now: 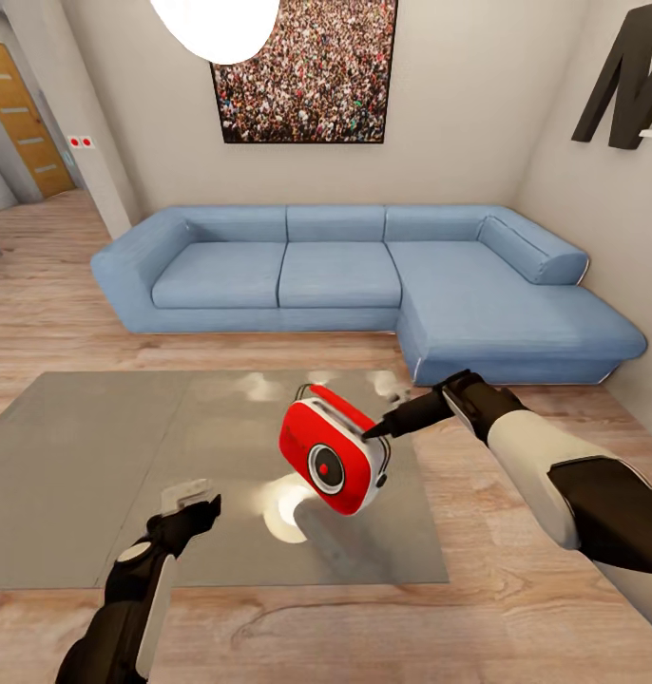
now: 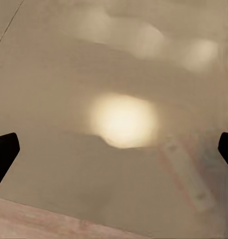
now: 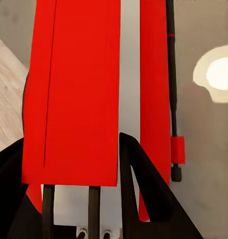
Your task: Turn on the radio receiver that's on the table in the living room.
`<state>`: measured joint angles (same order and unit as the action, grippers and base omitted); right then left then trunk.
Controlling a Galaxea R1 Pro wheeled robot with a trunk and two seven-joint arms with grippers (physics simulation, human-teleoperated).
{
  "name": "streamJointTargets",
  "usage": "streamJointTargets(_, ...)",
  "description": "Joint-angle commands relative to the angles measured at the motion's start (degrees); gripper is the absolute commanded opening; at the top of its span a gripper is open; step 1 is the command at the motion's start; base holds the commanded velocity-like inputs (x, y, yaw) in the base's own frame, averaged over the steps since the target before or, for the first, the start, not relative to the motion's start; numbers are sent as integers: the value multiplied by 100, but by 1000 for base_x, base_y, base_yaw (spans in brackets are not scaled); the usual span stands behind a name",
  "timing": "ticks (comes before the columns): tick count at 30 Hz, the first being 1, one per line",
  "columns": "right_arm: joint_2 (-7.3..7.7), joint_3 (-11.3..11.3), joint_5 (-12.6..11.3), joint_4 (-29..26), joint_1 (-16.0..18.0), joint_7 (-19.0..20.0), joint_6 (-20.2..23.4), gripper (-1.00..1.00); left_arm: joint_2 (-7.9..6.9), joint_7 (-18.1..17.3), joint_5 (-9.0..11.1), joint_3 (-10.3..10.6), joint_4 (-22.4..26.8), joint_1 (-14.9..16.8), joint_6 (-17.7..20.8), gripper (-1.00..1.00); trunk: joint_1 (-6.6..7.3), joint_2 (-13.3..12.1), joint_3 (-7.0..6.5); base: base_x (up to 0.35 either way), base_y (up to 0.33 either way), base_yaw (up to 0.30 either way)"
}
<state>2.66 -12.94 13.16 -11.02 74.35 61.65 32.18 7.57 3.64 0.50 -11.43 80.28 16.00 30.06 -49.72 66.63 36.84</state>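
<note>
Item: radio receiver, red w/ white side band, round dial on face. It is being held tilted in the air above the table, near the table's right end, dial facing the head cam; it is not resting on the glossy grey top. A faint reflection of it is being shown on the tabletop in the left wrist view.

Right gripper: being closed onto the radio's right edge. In the right wrist view the dark fingers are being seen on either side of the red body, so the radio is judged to be pinched between them.

Left gripper: being held low over the table's near part, well apart from the radio, nothing in it. Fingertips are being shown far apart at opposite edges of its wrist view; jaws wide.

Setting: living room, blue sofa behind the table, wood floor around it.

Risks (judgement):
- Grip is being taken at one edge only, so the radio's wt. could be swinging it round the pinch; slip or drop onto the hard top is possible.
- Pressing the dial w/ the left gripper could be pushing the radio out of the right's hold if not braced.
- Switch location cannot be told; a wrong contact pt. would leave it off.
</note>
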Motion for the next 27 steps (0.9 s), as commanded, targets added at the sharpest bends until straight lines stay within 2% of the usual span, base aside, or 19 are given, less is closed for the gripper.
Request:
streamJointTargets(1,2,52,-40,-4,1,1,17,-100,12,-1,-2,78,74,0,34,100,0,0,0,0,0,0)
streamJointTargets(5,-128,-52,-44,-39,9,10,-24,-100,143,-107,31,126,202,131,-97,100,0,0,0,0,0,0)
streamJointTargets(8,-226,-112,-32,-43,9,82,-26,-100,240,-68,40,165,299,107,-179,100,0,0,0,0,0,0)
streamJointTargets(13,-388,-224,-25,-55,9,106,-27,-100,243,-50,31,314,459,98,-339,100,0,0,0,0,0,0)
streamJointTargets(18,-385,-309,-4,-62,9,107,-27,-100,243,-48,29,475,568,97,-499,100,0,0,0,0,0,0)
streamJointTargets(21,-328,-357,38,-73,9,58,-27,-100,243,-47,29,478,609,97,-595,100,0,0,0,0,0,0)
streamJointTargets(27,-303,-479,167,-131,9,-95,-27,-100,243,-67,29,494,579,102,-582,100,0,0,0,0,0,0)
